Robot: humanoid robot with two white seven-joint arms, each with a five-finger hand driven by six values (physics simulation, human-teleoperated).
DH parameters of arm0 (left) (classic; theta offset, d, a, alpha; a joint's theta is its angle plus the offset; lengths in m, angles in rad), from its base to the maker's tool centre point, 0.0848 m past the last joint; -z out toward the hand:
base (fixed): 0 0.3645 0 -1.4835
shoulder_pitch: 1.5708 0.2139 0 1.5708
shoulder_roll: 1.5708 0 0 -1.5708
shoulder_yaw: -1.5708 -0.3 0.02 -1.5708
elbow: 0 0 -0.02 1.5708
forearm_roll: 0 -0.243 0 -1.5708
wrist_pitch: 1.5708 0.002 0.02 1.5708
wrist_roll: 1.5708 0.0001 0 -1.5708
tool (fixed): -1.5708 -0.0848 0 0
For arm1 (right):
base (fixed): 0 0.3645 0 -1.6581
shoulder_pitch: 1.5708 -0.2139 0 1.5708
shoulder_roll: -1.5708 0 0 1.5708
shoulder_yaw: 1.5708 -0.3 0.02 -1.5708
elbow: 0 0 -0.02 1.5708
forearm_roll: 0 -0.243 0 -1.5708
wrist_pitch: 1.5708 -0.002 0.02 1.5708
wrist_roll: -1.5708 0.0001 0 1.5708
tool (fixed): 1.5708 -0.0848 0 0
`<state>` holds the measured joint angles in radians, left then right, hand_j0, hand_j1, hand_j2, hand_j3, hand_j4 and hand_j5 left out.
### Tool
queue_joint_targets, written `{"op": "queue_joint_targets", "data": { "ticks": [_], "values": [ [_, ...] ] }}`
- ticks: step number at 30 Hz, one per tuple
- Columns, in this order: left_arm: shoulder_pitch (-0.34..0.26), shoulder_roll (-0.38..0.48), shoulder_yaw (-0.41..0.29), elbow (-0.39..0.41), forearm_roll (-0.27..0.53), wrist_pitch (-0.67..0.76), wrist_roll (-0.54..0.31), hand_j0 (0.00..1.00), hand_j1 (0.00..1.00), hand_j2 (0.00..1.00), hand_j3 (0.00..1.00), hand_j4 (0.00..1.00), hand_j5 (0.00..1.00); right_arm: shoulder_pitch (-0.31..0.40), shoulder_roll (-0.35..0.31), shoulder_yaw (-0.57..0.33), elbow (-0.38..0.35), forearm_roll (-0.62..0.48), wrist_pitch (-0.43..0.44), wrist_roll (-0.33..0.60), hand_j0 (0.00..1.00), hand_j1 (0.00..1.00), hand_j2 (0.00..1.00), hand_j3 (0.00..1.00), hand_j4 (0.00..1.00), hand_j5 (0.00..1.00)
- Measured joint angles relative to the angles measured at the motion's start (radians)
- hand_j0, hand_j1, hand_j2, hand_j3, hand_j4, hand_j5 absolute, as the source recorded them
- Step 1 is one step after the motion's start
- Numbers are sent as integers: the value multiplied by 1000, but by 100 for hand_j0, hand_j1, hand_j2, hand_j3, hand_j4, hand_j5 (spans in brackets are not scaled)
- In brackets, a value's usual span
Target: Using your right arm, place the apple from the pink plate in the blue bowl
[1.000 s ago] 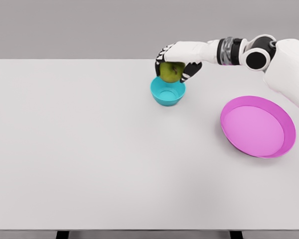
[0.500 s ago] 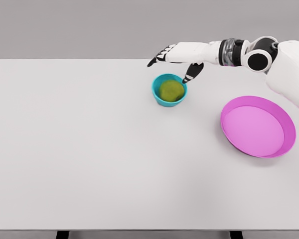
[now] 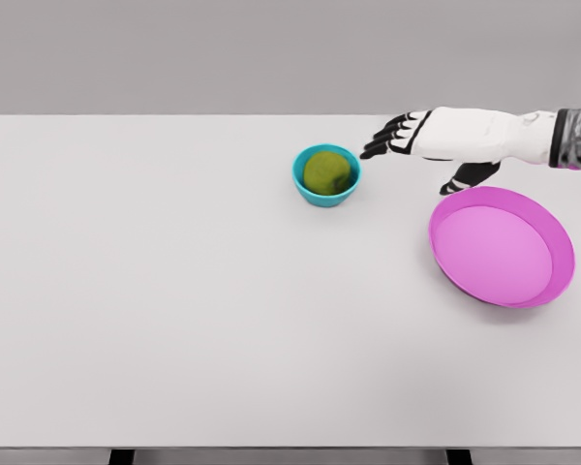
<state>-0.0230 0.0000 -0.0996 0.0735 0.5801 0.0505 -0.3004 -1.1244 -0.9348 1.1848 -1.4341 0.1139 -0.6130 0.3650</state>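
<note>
Your right robot hand (image 3: 418, 147) hangs above the table (image 3: 174, 291) with its fingers spread and nothing in them. It sits to the right of the blue bowl (image 3: 326, 176), apart from it, and just beyond the far rim of the pink plate (image 3: 502, 246). The dark fingertips point left toward the bowl; the thumb hangs down on the near side, close over the plate's far edge. The left robot hand does not show anywhere.

The apple (image 3: 327, 171) lies inside the blue bowl and fills most of it, with its top above the rim. The pink plate holds nothing. Judged from this, the placement looks done and only the retreat of the arm remains.

Risks to note:
- The thumb is the lowest part of the robot hand and sits nearest the plate. If you drop the arm while pulling right, it could clip the far rim and tip or slide the plate.
- The bowl is small and looks light, and the apple rides high in it. Any sweep back to the left at this height could nudge the bowl or roll the apple out over the rim.
- Whether the apple has fully settled cannot be told from one view, so watch it before calling the task complete.

Keep the hand high and withdraw to the right.
</note>
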Motion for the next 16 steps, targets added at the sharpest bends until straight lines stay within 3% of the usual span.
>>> {"op": "queue_joint_targets", "data": {
  "ticks": [5, 8, 12, 14, 16],
  "values": [
    [0, 0, 0, 0, 0, 0, 0, 100, 100, 100, 100, 100, 100, 59, -87, -22, -5, -36, 0, 1, 100, 100, 100, 100, 100, 100],
    [0, 0, 0, 0, 0, 0, 0, 100, 100, 100, 100, 100, 100, 333, -55, -209, -4, -54, -3, 112, 100, 100, 100, 100, 100, 100],
    [0, 0, 0, 0, 0, 0, 0, 100, 100, 100, 100, 100, 100, 345, -6, -422, -49, -70, -1, 211, 100, 100, 100, 100, 100, 100],
    [0, 0, 0, 0, 0, 0, 0, 100, 100, 100, 100, 100, 100, 351, -16, -467, -70, -74, 0, 228, 100, 100, 100, 100, 100, 100],
    [-38, 0, 0, -5, 1, -1, 0, 100, 100, 100, 100, 100, 100, 356, -28, -492, -81, -76, 0, 237, 100, 100, 100, 100, 100, 100]
  ]
}}
